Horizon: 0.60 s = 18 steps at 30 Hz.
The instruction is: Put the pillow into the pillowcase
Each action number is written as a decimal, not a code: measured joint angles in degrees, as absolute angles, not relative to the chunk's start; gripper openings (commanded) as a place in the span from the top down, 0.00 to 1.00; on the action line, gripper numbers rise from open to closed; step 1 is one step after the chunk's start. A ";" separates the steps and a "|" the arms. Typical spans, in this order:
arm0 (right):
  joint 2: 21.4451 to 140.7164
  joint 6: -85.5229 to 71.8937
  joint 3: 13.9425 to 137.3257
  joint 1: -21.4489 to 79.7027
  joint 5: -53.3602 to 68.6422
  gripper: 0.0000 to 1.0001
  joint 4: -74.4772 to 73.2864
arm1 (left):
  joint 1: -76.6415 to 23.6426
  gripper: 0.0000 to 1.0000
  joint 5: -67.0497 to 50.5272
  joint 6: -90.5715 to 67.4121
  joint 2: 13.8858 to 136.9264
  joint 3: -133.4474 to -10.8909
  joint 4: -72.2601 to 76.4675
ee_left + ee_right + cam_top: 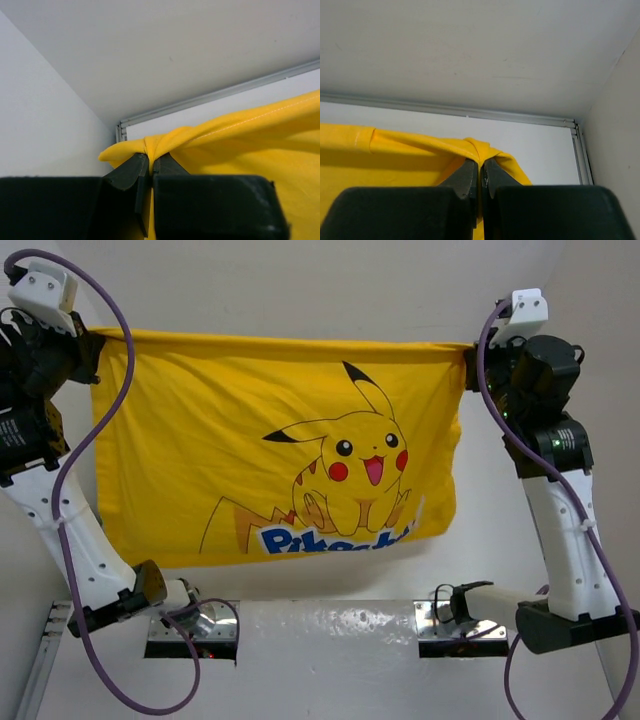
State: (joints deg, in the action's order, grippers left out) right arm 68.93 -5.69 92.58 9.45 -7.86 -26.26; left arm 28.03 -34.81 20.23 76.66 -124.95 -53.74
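The yellow pillowcase [280, 440] hangs stretched between both arms, high above the table, its Pikachu print and blue lettering facing the top camera. My left gripper [95, 340] is shut on its top left corner, which also shows bunched between the jaws in the left wrist view [150, 145]. My right gripper [470, 355] is shut on its top right corner, which shows bunched in the right wrist view [482, 150]. The pillow is not visible in any view; the hanging pillowcase hides the table behind it.
The white table [330, 630] lies below with a metal rail [220, 95] along its far edge and a white wall beyond. Purple cables [85, 450] loop from both arms. The arm bases [190, 630] sit at the near edge.
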 measured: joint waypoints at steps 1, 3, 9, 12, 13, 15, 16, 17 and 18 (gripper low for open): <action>68.97 -5.58 93.06 9.45 -7.55 1.00 -27.68 | 28.03 1.00 -34.89 20.60 76.36 -124.95 -54.52; 67.79 -5.56 93.30 9.47 -7.27 1.00 -30.26 | 28.03 1.00 -34.79 21.63 77.19 -124.81 -56.99; 55.51 -6.09 91.44 9.47 -7.53 1.00 -40.29 | 28.03 1.00 -35.55 26.76 75.57 -125.84 -70.52; 47.53 -6.26 91.15 9.43 -8.16 1.00 -44.88 | 28.03 1.00 -35.92 29.19 73.91 -127.46 -77.45; 46.06 -6.24 91.33 9.39 -8.60 1.00 -45.98 | 28.03 1.00 -36.10 29.61 73.28 -127.74 -78.70; 44.58 -6.20 92.49 9.32 -9.74 1.00 -48.25 | 28.03 1.00 -36.14 30.02 72.29 -128.68 -80.55; 44.58 -6.20 93.14 9.30 -10.59 1.00 -48.95 | 28.03 1.00 -36.18 30.20 72.12 -129.49 -81.17; 44.75 -6.17 93.41 9.26 -11.44 1.00 -49.21 | 28.03 1.00 -36.32 30.28 72.10 -130.17 -81.38; 45.15 -6.15 93.49 9.17 -12.47 1.00 -49.47 | 28.03 1.00 -36.58 30.41 72.18 -130.54 -81.25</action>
State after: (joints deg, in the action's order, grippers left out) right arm 45.15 -6.15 93.49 9.17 -12.47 -49.47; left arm 28.03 -36.58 30.41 72.18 -130.54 -81.25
